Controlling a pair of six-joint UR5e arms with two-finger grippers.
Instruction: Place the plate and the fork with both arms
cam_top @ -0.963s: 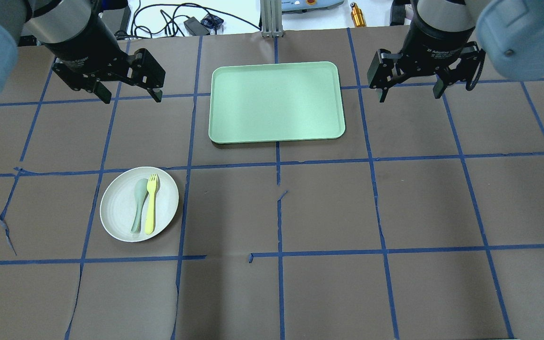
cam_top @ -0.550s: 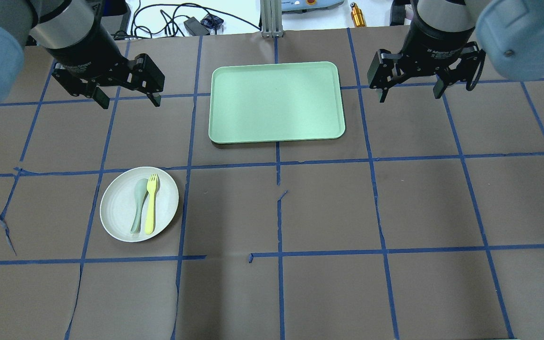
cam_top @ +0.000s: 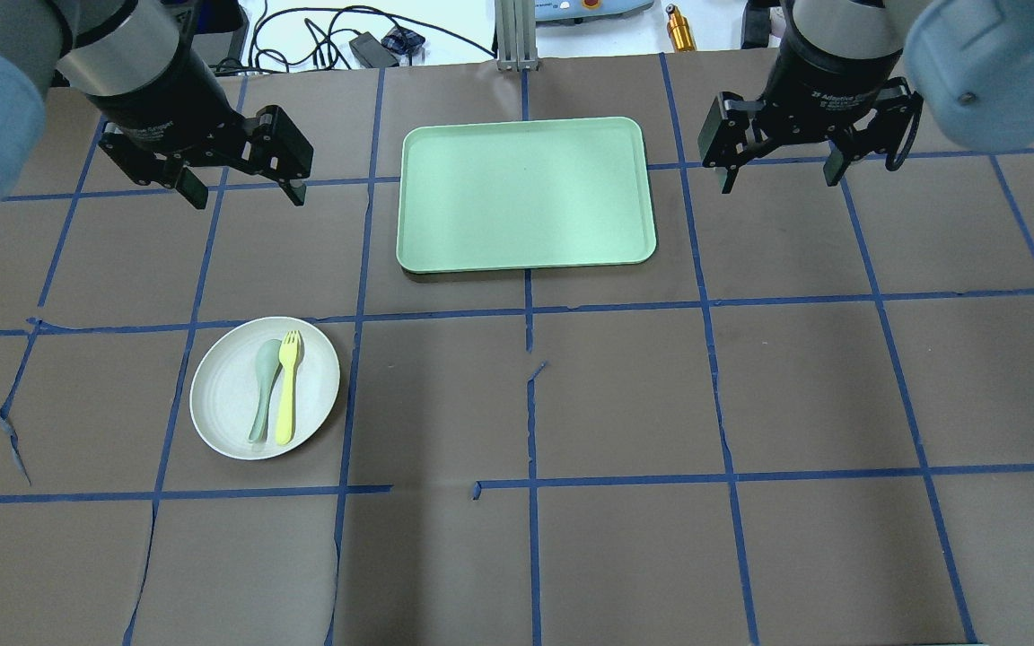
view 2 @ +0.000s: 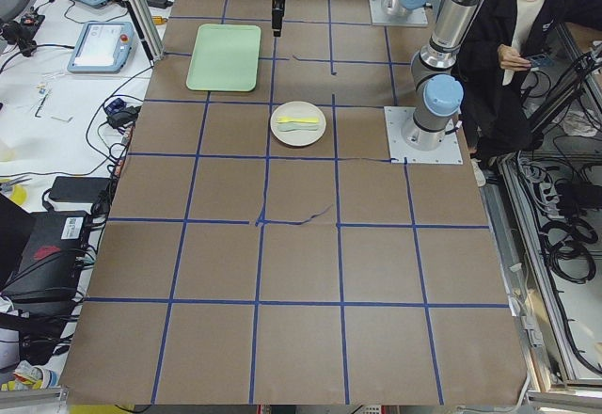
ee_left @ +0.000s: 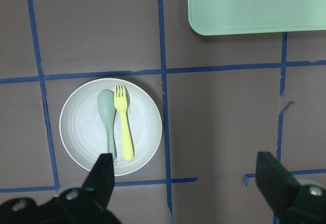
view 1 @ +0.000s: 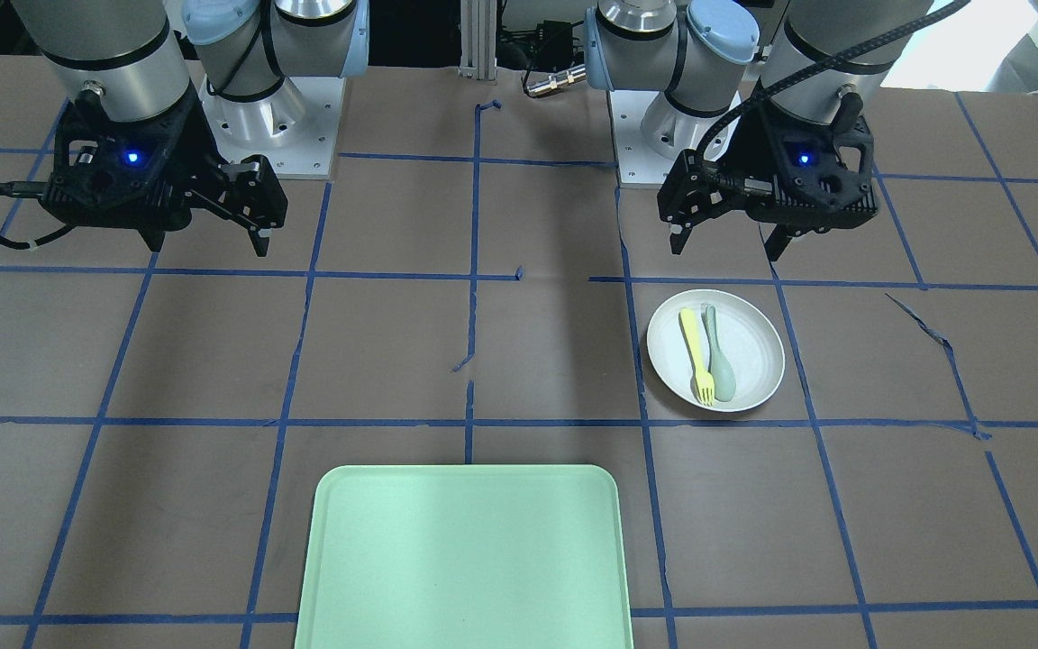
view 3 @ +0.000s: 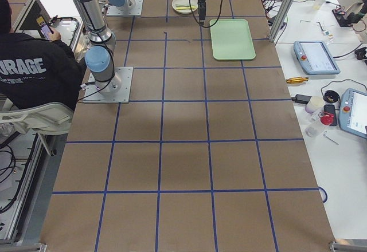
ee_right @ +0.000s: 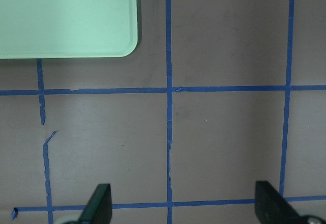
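Plate [cam_top: 223,397] unmoved; left jaws slightly nearer.

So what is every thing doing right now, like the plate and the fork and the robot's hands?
plate: flat on the table, carrying the fork and the spoon.
fork: lying on the plate, tines toward the tray.
spoon: lying on the plate beside the fork.
tray: flat on the table, plate and fork not yet on it.
left gripper: open, holding nothing, above the table.
right gripper: open, holding nothing, above the table.
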